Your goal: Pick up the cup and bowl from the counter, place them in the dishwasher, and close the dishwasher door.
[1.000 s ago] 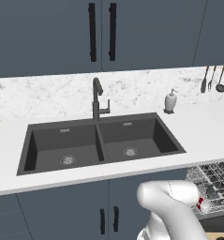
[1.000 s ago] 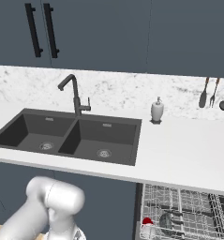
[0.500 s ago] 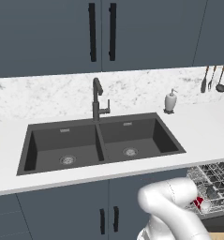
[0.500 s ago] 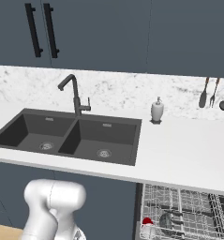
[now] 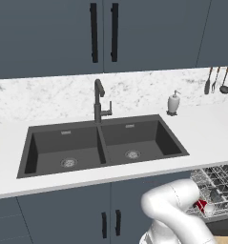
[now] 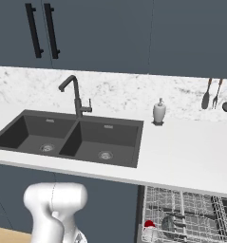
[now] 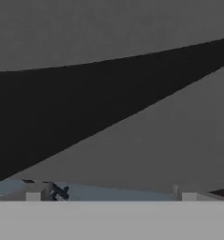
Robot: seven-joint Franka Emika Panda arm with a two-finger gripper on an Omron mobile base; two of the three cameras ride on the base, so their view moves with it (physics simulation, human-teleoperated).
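My jaws sit spread wide and empty – hand view gives flat dark grey surfaces, nothing between the tips. The cup [image 5: 202, 206] is small, red with a pale inside, lying on its side in the dishwasher [image 6: 186, 216] wire rack under the bench [image 6: 191, 154]. I judge it light, rigid, a bit slick – grip it across the body. The bowl I can't make out for certain.

The arm [image 5: 175, 209] has barely moved in the left base view, and shifted only a little in the right.
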